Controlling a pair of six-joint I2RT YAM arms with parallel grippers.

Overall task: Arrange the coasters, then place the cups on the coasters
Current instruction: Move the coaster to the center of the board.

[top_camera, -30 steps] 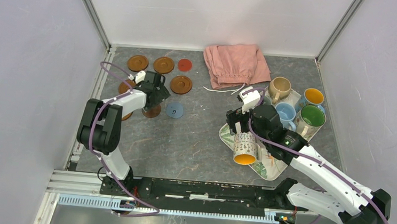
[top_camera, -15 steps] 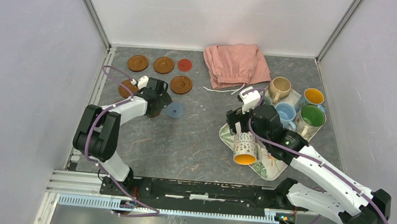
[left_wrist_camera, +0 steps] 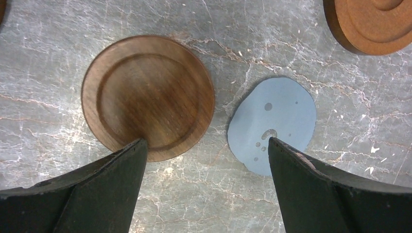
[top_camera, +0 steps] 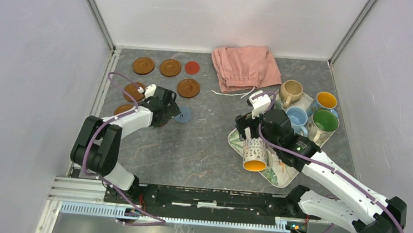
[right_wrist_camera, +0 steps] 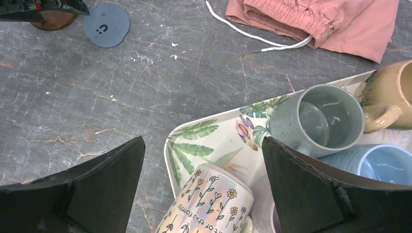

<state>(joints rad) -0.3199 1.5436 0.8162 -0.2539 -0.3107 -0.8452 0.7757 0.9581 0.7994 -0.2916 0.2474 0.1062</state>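
Several brown coasters (top_camera: 170,67) and a red one (top_camera: 192,67) lie at the back left. My left gripper (top_camera: 164,111) hovers open and empty over the table. Its fingertips (left_wrist_camera: 131,155) straddle the gap between a brown coaster (left_wrist_camera: 148,97) and the blue coaster (left_wrist_camera: 272,124). Cups stand on the leaf-patterned tray (top_camera: 277,180): beige (top_camera: 291,91), light blue (top_camera: 296,117), green-inside (top_camera: 323,121), orange-inside (top_camera: 326,101). A floral cup (right_wrist_camera: 209,204) lies on its side at the tray's near corner. My right gripper (right_wrist_camera: 202,141) hangs open above it, beside the grey-green cup (right_wrist_camera: 320,119).
A crumpled pink cloth (top_camera: 246,67) with a white drawstring lies at the back, between the coasters and the tray. White walls close in the table on three sides. The marbled grey tabletop (top_camera: 202,144) lies between the arms.
My left arm has drawn back toward the near edge and slightly right, uncovering a brown coaster at the left. The right arm has not moved.
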